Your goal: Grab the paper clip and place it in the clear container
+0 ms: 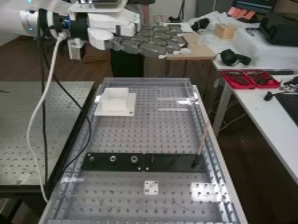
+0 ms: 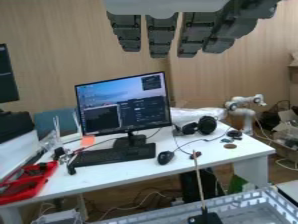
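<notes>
Fingers (image 1: 148,44) straight; dark items (image 1: 260,78) in red tray (image 1: 242,87)

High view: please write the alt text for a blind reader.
A robot hand, fingers straight, at the top. Below, a perforated bench carries a white block and, nearer, a black strip with a stick near its right end.

- Arm (image 1: 13,19): white, rounded casing; small blue marks.
- Collar (image 1: 45,23): black band.
- Hand (image 1: 151,45): white housing; dark grey, blocky, segmented fingers (image 2: 160,39).
- White cable (image 1: 52,66): thick.
- Black cable (image 1: 44,125): thinner.
</notes>
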Controlling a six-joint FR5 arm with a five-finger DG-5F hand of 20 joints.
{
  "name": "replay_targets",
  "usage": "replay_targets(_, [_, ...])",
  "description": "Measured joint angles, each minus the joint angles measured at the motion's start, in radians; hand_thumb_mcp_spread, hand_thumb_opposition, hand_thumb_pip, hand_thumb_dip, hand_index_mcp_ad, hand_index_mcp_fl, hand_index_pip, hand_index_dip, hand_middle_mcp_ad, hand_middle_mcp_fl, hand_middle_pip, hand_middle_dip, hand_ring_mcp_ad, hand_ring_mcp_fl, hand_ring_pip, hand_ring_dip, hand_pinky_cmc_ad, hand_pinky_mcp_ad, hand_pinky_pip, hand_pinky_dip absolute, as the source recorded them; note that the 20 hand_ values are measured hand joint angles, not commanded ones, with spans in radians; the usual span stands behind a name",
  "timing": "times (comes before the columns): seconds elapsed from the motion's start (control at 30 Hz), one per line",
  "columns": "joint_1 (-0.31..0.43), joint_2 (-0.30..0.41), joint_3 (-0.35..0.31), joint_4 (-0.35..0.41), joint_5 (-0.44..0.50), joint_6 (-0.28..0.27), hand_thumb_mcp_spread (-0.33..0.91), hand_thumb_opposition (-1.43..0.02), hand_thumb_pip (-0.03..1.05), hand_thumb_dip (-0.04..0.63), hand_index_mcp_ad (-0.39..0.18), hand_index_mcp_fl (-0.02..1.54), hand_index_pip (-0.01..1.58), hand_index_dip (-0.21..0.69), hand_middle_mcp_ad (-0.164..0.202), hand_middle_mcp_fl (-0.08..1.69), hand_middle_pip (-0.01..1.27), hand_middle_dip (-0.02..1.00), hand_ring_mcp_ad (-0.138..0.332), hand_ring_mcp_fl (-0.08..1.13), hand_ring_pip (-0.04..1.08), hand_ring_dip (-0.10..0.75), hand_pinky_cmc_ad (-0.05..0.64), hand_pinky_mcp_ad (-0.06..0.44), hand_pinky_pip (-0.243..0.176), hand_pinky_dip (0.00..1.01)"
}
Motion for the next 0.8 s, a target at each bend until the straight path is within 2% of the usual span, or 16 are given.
replay_targets(0.17, [-0.004,-0.017,-0.025,0.027,0.014,0.014,0.01,-0.01,0.03,0.000,-0.042,0.01,0.02,0.019,0.010,0.01,0.02,0.03,0.070,0.00,0.01,0.012,0.051,0.049,-0.010,0.02])
replay_targets(0.23, [-0.006,-0.024,-0.031,0.034,0.019,0.020,0.12,-0.14,0.21,0.037,-0.038,0.01,0.02,0.019,0.000,0.01,0.04,0.04,0.066,0.00,0.02,0.016,0.045,0.054,-0.012,0.05])
replay_targets(0.27, [-0.007,-0.028,-0.035,0.040,0.023,0.024,0.22,-0.24,0.31,0.070,-0.054,0.01,0.04,0.016,0.000,0.01,0.05,0.03,0.066,0.00,0.02,0.012,0.066,0.070,-0.012,0.09])
replay_targets(0.33, [-0.010,-0.034,-0.044,0.052,0.029,0.029,0.27,-0.38,0.32,0.087,-0.079,0.02,0.06,0.016,0.000,0.00,0.07,0.05,0.068,0.00,0.03,0.016,0.099,0.101,-0.028,0.13])
replay_targets(0.37, [-0.012,-0.038,-0.050,0.062,0.034,0.031,0.29,-0.44,0.34,0.093,-0.099,0.04,0.08,0.030,0.000,0.01,0.09,0.06,0.068,0.01,0.02,0.016,0.127,0.136,-0.035,0.15])
replay_targets(0.43, [-0.014,-0.044,-0.058,0.075,0.041,0.034,0.33,-0.53,0.42,0.105,-0.122,0.07,0.08,0.031,0.000,0.00,0.11,0.08,0.073,0.01,0.04,0.016,0.183,0.176,-0.040,0.17])
replay_targets(0.47, [-0.016,-0.048,-0.063,0.085,0.047,0.036,0.34,-0.57,0.42,0.117,-0.133,0.07,0.09,0.047,0.000,0.01,0.11,0.08,0.075,-0.01,0.06,0.021,0.213,0.201,-0.044,0.19])
replay_targets(0.57, [-0.023,-0.060,-0.073,0.097,0.061,0.047,0.36,-0.64,0.44,0.129,-0.138,0.15,0.10,0.079,-0.002,0.01,0.12,0.10,0.075,-0.01,0.06,0.023,0.262,0.232,-0.054,0.21])
replay_targets(0.6, [-0.026,-0.065,-0.076,0.099,0.065,0.053,0.35,-0.65,0.46,0.141,-0.134,0.16,0.10,0.075,0.000,0.01,0.12,0.10,0.093,-0.01,0.06,0.023,0.283,0.227,-0.059,0.21])
replay_targets(0.63, [-0.027,-0.068,-0.078,0.100,0.068,0.057,0.36,-0.65,0.47,0.147,-0.134,0.16,0.10,0.084,0.000,0.01,0.12,0.10,0.099,0.00,0.05,0.023,0.278,0.244,-0.061,0.21])
replay_targets(0.67, [-0.030,-0.071,-0.081,0.103,0.072,0.062,0.36,-0.66,0.47,0.143,-0.138,0.17,0.11,0.093,-0.002,0.01,0.12,0.11,0.098,-0.01,0.06,0.023,0.300,0.246,-0.058,0.23])
replay_targets(0.8, [-0.032,-0.075,-0.085,0.109,0.076,0.068,0.36,-0.70,0.47,0.162,-0.138,0.20,0.11,0.106,0.000,0.01,0.12,0.11,0.113,-0.01,0.08,0.031,0.312,0.265,-0.058,0.23])
